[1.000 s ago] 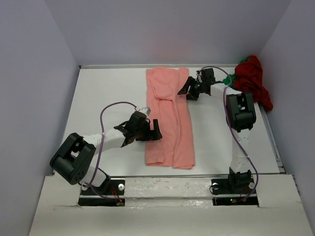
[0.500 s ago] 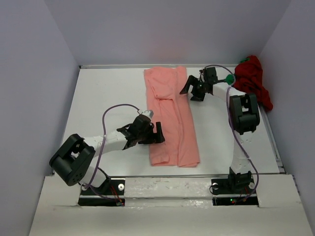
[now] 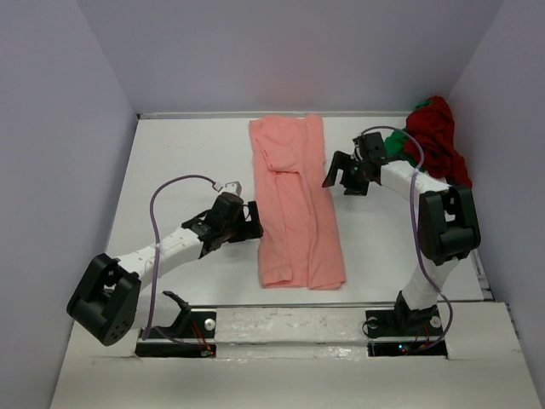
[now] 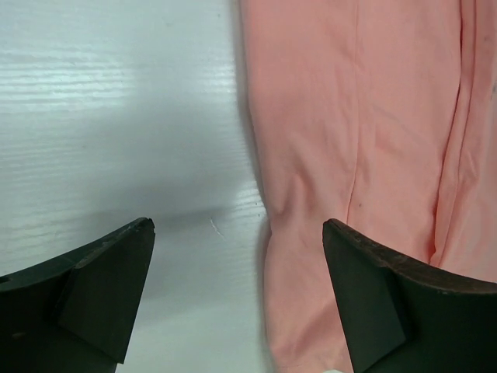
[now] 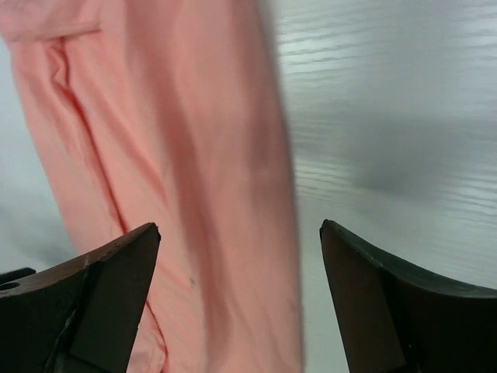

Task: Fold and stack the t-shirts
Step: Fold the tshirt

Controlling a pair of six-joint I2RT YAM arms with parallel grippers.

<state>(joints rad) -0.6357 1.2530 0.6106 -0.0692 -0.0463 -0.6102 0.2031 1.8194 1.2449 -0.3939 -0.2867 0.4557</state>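
- Three t-shirts are on the white table [image 3: 183,153]: one is laid out and two are heaped.
- Salmon-pink t-shirt [image 3: 296,213]: it lies flat as a long, narrow folded strip. It runs from the far edge of the table towards the arm bases, with both sets of fingers at its sides.
- Left gripper [image 3: 254,223]: the jaws stand wide and hold nothing. It sits at the strip's near half, fingertips pointing at the cloth edge on that side.
- Left wrist view: the salmon-pink t-shirt [image 4: 349,140] has its edge running between the two fingers of the left gripper [image 4: 237,227]. One finger [image 4: 384,299] is over cloth and the other is over bare table [image 4: 116,116]. Contact with the cloth cannot be confirmed.
- Right gripper [image 3: 345,177]: the jaws stand wide and hold nothing. It is just beside the opposite long edge, at the strip's far half.
- Right wrist view, slightly blurred: the salmon-pink t-shirt [image 5: 178,155] fills most of the gap between the fingers of the right gripper [image 5: 239,227]. One finger [image 5: 101,303] is over cloth. The other is over bare table [image 5: 388,116].
- Dark red t-shirt [image 3: 438,141]: it is crumpled in the far right corner, behind the right gripper's fingers and well apart from the left gripper's.
- Bright green t-shirt [image 3: 394,143]: only a small patch shows, against the dark red heap and just behind the right wrist.
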